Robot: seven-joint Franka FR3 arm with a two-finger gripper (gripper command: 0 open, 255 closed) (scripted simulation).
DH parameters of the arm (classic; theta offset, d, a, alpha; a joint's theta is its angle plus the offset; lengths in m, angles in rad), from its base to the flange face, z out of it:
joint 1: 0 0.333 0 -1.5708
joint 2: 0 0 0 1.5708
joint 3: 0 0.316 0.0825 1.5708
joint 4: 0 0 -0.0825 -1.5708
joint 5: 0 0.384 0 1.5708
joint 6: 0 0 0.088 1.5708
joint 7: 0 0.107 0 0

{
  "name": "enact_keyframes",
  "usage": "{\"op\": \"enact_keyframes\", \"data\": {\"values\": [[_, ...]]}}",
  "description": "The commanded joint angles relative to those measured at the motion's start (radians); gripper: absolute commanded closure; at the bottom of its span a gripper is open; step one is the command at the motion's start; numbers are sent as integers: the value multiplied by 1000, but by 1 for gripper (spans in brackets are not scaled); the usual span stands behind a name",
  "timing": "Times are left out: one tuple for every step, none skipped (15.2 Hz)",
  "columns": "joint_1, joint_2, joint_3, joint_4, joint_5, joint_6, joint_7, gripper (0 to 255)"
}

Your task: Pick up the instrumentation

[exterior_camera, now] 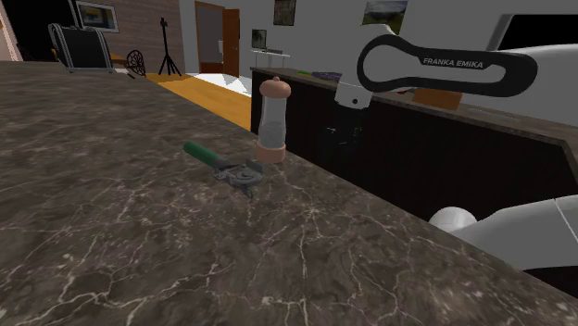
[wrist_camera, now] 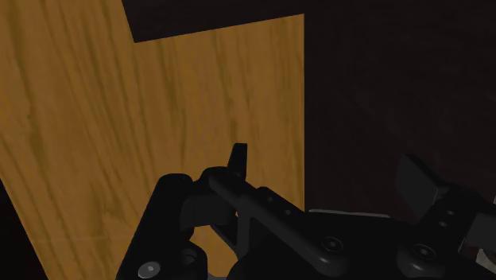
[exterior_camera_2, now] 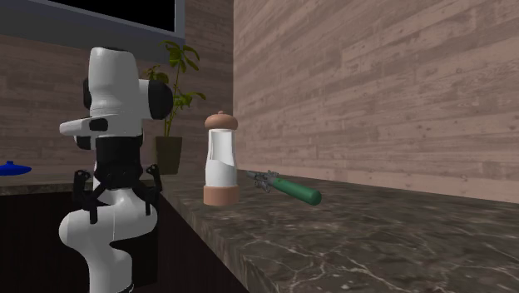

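Observation:
A green-handled metal hand tool (exterior_camera: 227, 167) lies flat on the dark marble counter (exterior_camera: 139, 231), its handle pointing away from the arm. In the second exterior view the tool (exterior_camera_2: 287, 187) rests just to the right of a tall mill (exterior_camera_2: 221, 162). The mill (exterior_camera: 271, 120), white-bodied with a brown cap and base, stands upright right beside the tool's metal head, near the counter's edge. My gripper (exterior_camera: 345, 137) hangs off the counter, beyond that edge and past the mill, well apart from both objects. In the wrist view the gripper (wrist_camera: 330, 171) is open, nothing between its fingers, with wooden floor (wrist_camera: 95, 119) below.
A dark cabinet run (exterior_camera: 445, 139) stands across the gap behind the arm. A wood-plank wall (exterior_camera_2: 374, 83) backs the counter (exterior_camera_2: 374, 241). A potted plant (exterior_camera_2: 175, 91) and a blue object (exterior_camera_2: 12, 169) sit behind the robot.

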Motion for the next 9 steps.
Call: {"op": "enact_keyframes", "data": {"values": [[0,0,0,0,0,0,0,0],[10,21,19,23,12,-6,18,0],[19,42,38,46,23,-12,36,0],[28,64,56,71,34,-18,55,0],[36,87,74,97,44,-24,72,0],[44,111,92,124,53,-30,90,0],[51,135,109,151,61,-37,108,0],[58,160,127,180,69,-44,126,0],[71,186,139,209,73,-50,147,0]]}}
